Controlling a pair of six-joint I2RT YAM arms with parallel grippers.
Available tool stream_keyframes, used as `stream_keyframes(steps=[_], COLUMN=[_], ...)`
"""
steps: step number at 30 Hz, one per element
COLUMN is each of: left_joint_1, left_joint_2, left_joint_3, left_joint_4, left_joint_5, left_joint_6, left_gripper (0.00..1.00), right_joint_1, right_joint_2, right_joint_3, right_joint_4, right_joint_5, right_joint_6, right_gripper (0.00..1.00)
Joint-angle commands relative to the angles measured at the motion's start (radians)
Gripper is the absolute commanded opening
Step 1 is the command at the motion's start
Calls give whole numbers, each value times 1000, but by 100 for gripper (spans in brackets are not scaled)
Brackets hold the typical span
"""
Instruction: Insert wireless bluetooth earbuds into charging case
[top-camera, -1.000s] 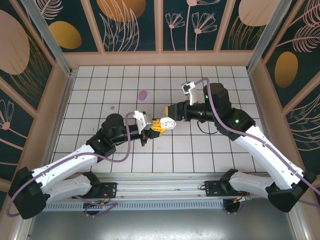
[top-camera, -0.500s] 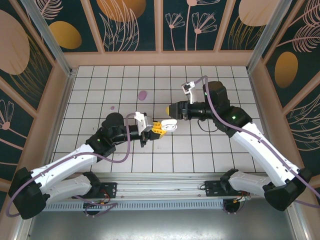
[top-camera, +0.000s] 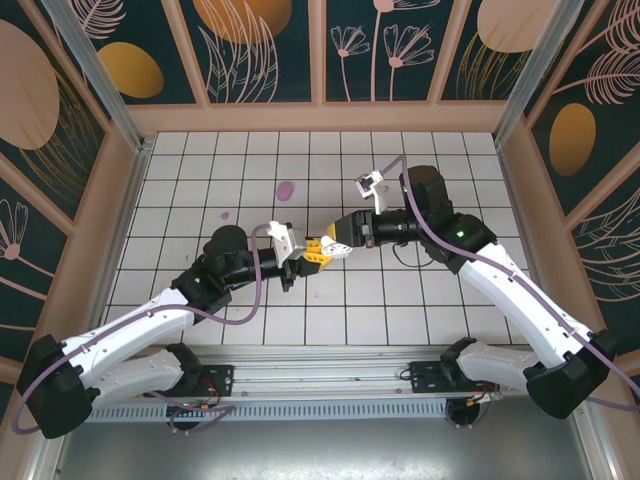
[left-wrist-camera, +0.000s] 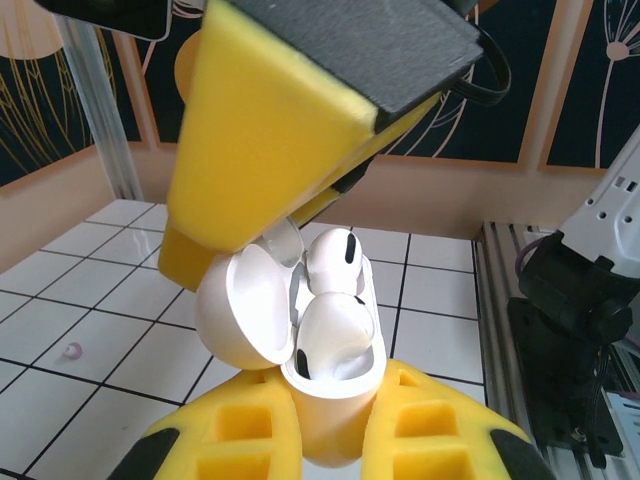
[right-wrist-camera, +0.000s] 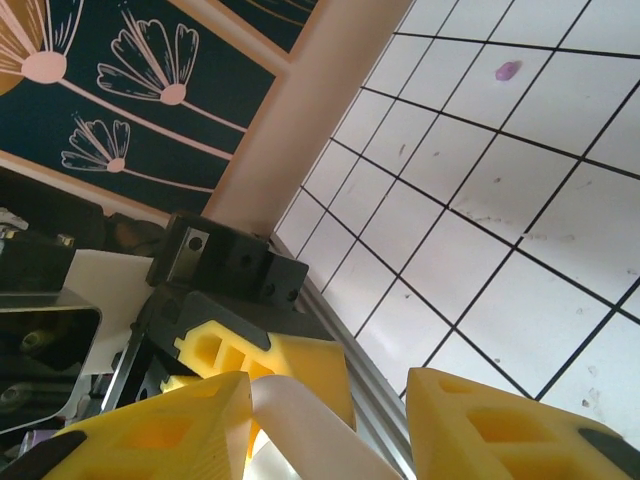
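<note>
Right gripper (top-camera: 337, 236) now closer, jaws parted, one finger against open lid (left-wrist-camera: 240, 315); left gripper (top-camera: 316, 250) clenched on charging case (left-wrist-camera: 328, 405), above table (top-camera: 200, 160); earbuds (left-wrist-camera: 333, 262) inside case.

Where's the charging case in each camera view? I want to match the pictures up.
Top external: charging case at centre, where the two arms meet.
Left wrist: bottom centre, lid open.
Right wrist: white sliver at the bottom edge, left of centre.
Shared landmark: the left gripper's yellow fingers clamping it.
</note>
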Motion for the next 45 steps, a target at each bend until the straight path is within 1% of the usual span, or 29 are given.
stream_keyframes(steps=[1,6,10,13,16,18,20,22,26,29,32,34,36,41,45], left_joint_1=[8,44,102,118,125,129,134,138,148,148,149,148,148,148,148], left_joint_2=[8,25,15,9,9,9,11,17,36,61,83,91,96,114,118], left_joint_3=[17,2,-47,-63,-63,-63,-61,-63,-56,-9,30,39,46,53,43], left_joint_4=[38,74,182,209,207,213,217,233,272,227,214,260,288,306,325], left_joint_5=[-10,19,72,83,85,85,79,93,143,181,232,267,273,280,285], left_joint_6=[-25,-79,-178,-207,-216,-226,-236,-253,-310,-358,-414,-472,-509,-540,-546], left_gripper=[0,0,0,0,0,0,0,0,0,0,0,1,1,1,0], right_joint_1=[-4,-5,-5,-5,-5,-6,-9,-18,-37,-42,-42,-42,-42,-42,-43], right_joint_2=[-26,-69,-133,-179,-206,-208,-204,-201,-219,-228,-227,-222,-212,-181,-166], right_joint_3=[18,31,17,5,-2,-2,-13,-42,-151,-215,-251,-265,-267,-252,-251], right_joint_4=[14,17,58,93,97,74,50,65,226,316,374,407,404,370,369], right_joint_5=[-54,-88,-95,-91,-46,15,106,125,66,64,19,-16,-36,-94,-90], right_joint_6=[-47,-95,-118,-128,-138,-148,-151,-150,-104,-79,-66,-59,-60,-77,-77], right_gripper=[45,45,45,45,45,45,48,50,55,59,60,60,60,58,48])
